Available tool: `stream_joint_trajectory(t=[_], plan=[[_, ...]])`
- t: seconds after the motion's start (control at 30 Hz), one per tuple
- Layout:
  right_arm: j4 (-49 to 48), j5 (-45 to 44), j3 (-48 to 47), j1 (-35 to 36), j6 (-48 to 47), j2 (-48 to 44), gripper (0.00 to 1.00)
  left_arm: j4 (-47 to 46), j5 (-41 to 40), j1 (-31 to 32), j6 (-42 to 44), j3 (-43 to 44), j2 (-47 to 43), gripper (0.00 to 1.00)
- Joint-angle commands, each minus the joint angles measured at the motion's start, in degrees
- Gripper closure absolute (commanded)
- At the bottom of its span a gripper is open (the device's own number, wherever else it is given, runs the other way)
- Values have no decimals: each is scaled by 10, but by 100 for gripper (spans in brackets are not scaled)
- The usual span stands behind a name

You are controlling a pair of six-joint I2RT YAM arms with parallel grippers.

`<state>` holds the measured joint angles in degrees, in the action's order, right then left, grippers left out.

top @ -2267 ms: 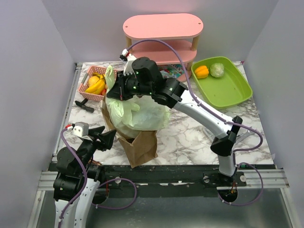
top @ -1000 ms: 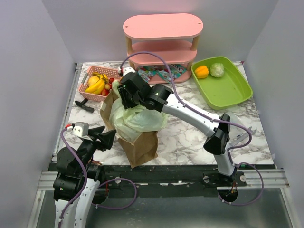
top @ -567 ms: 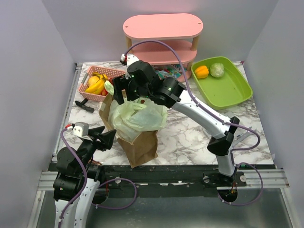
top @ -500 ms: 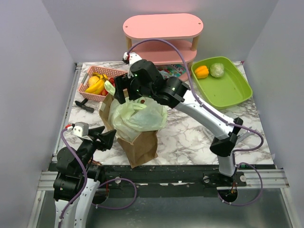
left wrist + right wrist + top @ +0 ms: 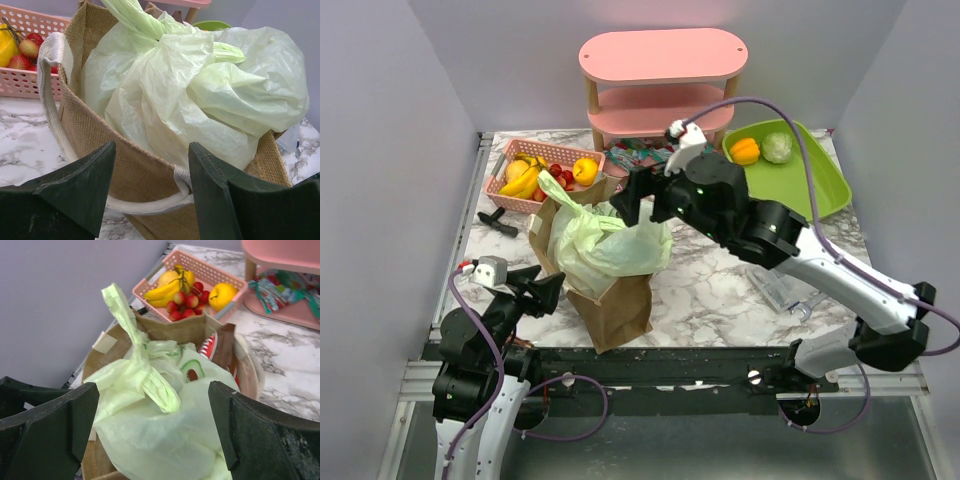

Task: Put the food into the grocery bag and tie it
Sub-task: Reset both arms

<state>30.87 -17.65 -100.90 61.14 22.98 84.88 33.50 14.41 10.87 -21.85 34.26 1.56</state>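
The pale-green grocery bag (image 5: 605,245) sits bunched inside a brown burlap tote (image 5: 620,305). Its handles are twisted together at the top (image 5: 145,370), and one loop end sticks up (image 5: 117,305). The food inside is only partly hidden by the plastic. My right gripper (image 5: 638,200) hovers open just right of the bag's top. In its wrist view the gripper (image 5: 155,427) has wide jaws framing the bag and touches nothing. My left gripper (image 5: 548,288) stands open near the tote's front left corner. In the left wrist view the gripper (image 5: 152,187) faces the tote wall (image 5: 100,135), empty.
A pink basket (image 5: 510,150) at the back left holds bananas, strawberries and a yellow fruit. A green tray (image 5: 810,190) at the back right holds an orange pepper and a cabbage. A pink shelf (image 5: 660,60) stands at the back. A black tool (image 5: 498,220) lies left of the tote.
My right gripper has opened, let go of the bag's handles and drawn back to the right. The bag top has settled with one loop sticking up. The left arm has not moved.
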Motion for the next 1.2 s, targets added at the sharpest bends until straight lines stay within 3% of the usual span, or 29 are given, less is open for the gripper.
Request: stream_joint_trajectory(t=[0.0, 0.2, 0.33, 0.57, 1.17], plan=[[-119, -99, 122, 2, 24, -116, 0, -9, 15, -4, 6, -2, 9, 38], [-169, -179, 263, 2, 8, -257, 0, -9, 15, -5, 6, -2, 13, 38], [-105, -229, 309, 2, 54, -321, 0, -9, 15, -4, 6, -2, 16, 38], [-25, -217, 365, 2, 133, -407, 0, -12, 15, -4, 5, -2, 14, 38], [31, -201, 377, 2, 164, -406, 0, -12, 15, -2, 5, -4, 1, 38]])
